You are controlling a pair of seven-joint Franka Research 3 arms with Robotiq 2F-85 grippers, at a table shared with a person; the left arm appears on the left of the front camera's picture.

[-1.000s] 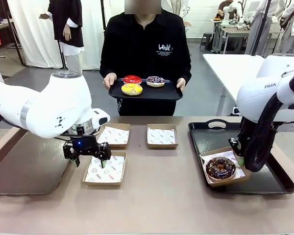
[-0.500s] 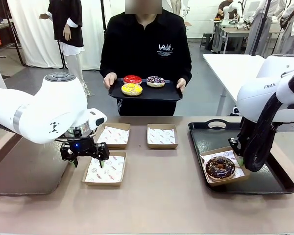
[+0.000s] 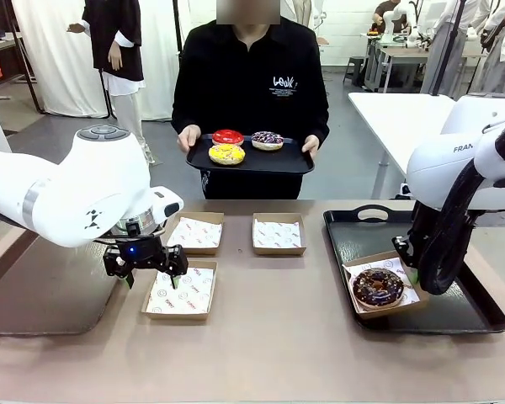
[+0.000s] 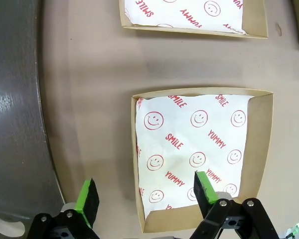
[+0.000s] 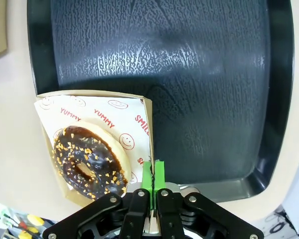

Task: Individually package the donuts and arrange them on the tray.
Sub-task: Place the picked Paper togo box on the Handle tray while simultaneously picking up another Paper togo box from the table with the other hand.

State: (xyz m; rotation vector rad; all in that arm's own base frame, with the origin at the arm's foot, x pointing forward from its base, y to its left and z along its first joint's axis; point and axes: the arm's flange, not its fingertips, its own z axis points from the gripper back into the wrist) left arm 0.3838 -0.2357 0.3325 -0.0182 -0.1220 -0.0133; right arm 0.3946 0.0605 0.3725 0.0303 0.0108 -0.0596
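Brown cardboard, lined with printed paper, makes the box (image 3: 393,314) that lies on the black tray (image 3: 362,234) at the robot's right side. The chocolate donut (image 3: 378,288) sits inside it. The right gripper (image 5: 153,172) is pinched tight on one wall of this box. The left gripper (image 4: 145,196) stands wide and holds nothing. It hovers low over the near empty box (image 4: 259,144), one finger above the paper and the other above the bare table (image 4: 89,99). The red donut (image 3: 228,136), the yellow-topped donut (image 3: 226,153) and the purple-white sprinkled donut (image 3: 267,140) lie on a smaller tray (image 3: 295,162), which a person (image 3: 251,76) holds beyond the far edge. I judge that one donut of four is packaged and is just being placed. Next, the right gripper should let go of the wall without dragging the box. Then one of the three donuts must come into an empty box.
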